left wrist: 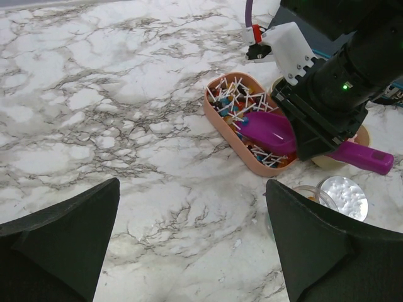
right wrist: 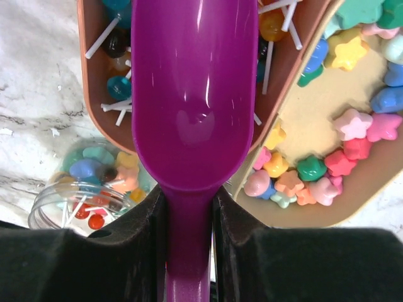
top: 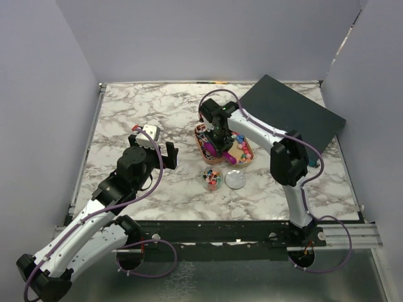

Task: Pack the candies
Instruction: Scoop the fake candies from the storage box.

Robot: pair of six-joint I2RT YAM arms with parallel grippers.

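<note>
The candies [right wrist: 340, 163] are small pastel star and heart shapes lying in a tan oval tray [right wrist: 315, 107]; from above they show right of centre [top: 241, 150]. Some candies also sit in a small clear jar [right wrist: 94, 182], which stands open in front of the trays [top: 212, 179]. My right gripper [right wrist: 190, 201] is shut on the handle of a purple scoop [right wrist: 192, 94]. The scoop's bowl is empty and hangs over a pink tray [right wrist: 94, 113] of lollipops. My left gripper [left wrist: 192, 242] is open and empty above bare marble, left of the trays [top: 151, 148].
The jar's silver lid [top: 235, 180] lies right of the jar, and shows in the left wrist view [left wrist: 343, 196]. A dark board [top: 293, 116] leans at the back right. The pink lollipop tray [left wrist: 233, 135] touches the tan tray. Walls enclose the marble table [top: 138, 113].
</note>
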